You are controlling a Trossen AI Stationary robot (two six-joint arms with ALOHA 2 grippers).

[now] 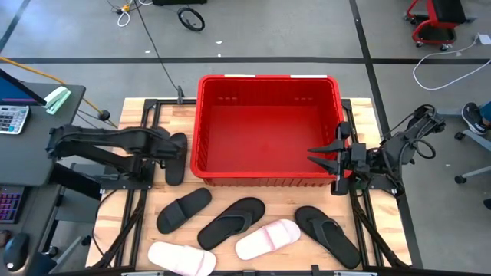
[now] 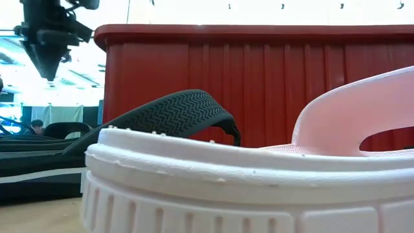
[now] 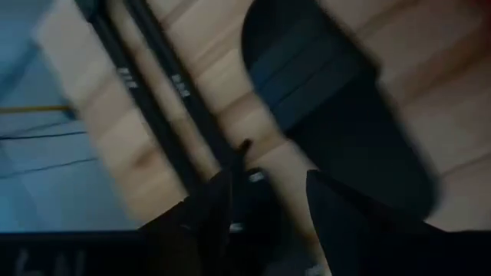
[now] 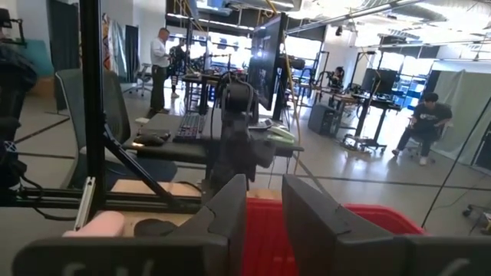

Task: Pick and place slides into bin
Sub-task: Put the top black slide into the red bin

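Six slides point(image 1: 232, 223) on bench point(image 1: 153, 222), red bin point(image 1: 268, 130) unlabelled; left gripper point(image 1: 178, 157) parted above black slide point(image 1: 176, 159), right gripper point(image 1: 322, 156) parted, empty.

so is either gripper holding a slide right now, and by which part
No. The left gripper is open above a black slide left of the bin, nothing between its fingers. The right gripper is open over the bin, empty.
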